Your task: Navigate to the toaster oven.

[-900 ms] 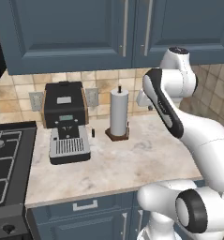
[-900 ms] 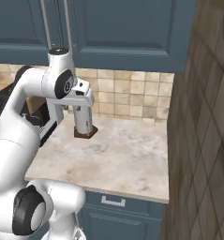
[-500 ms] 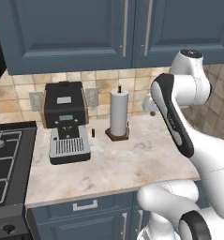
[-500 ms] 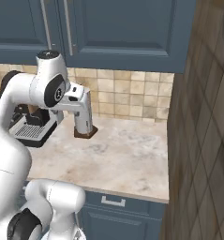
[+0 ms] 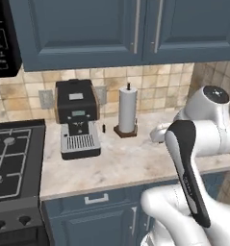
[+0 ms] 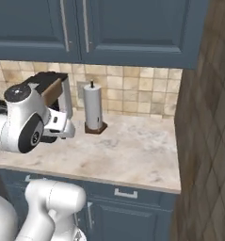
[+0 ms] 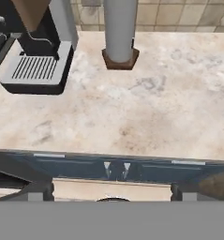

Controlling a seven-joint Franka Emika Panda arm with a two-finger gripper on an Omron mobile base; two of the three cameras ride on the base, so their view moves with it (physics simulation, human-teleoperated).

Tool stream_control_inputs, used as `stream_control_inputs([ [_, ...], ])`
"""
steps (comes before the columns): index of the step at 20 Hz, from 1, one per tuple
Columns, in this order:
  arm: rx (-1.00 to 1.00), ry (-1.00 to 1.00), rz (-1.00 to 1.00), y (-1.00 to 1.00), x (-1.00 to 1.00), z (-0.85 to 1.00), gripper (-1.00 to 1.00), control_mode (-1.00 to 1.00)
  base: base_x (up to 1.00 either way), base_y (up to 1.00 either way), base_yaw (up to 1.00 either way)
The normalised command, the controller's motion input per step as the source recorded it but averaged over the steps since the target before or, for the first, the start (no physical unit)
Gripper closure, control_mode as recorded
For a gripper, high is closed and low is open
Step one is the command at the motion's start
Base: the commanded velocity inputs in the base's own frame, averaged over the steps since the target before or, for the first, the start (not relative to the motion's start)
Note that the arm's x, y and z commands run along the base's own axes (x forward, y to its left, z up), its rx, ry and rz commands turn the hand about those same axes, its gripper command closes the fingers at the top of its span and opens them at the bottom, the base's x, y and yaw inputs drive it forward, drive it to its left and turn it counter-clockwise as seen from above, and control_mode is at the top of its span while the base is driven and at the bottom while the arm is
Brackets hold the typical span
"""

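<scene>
Base has driven; coffee machine (image 5: pixel 77 117) in plain view.

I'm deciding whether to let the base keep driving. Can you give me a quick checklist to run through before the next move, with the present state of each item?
1. Toaster oven in sight: not ok. The counter carries a black coffee machine and a paper towel holder, no silver oven.
2. Arm off the counter things: ok. The arm's links stand in front of the counter edge, apart from both.
3. Jaws free of any load: ok. The hand view looks down on the counter and the drawer front, and the jaws hold nothing.
4. Right side open for driving: not ok. A tiled wall ends the counter there.
5. Left side: cannot tell; a stove adjoins the counter.
</scene>
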Motion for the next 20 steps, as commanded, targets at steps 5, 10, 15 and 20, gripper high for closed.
stream_control_inputs([
  [5, 0.0, 0.0, 0.0, 0.0, 0.0, 0.0, -1.0, 1.0, -0.64, 1.0, -0.12],
  [10, 0.0, 0.0, 0.0, 0.0, 0.0, 0.0, -1.0, 1.0, -0.48, 1.0, -0.09],
  [15, 0.0, 0.0, 0.0, 0.0, 0.0, 0.0, -1.0, 1.0, -0.27, 1.0, -0.07],
  [20, 0.0, 0.0, 0.0, 0.0, 0.0, 0.0, -1.0, 1.0, -0.09, 1.0, -0.06],
])
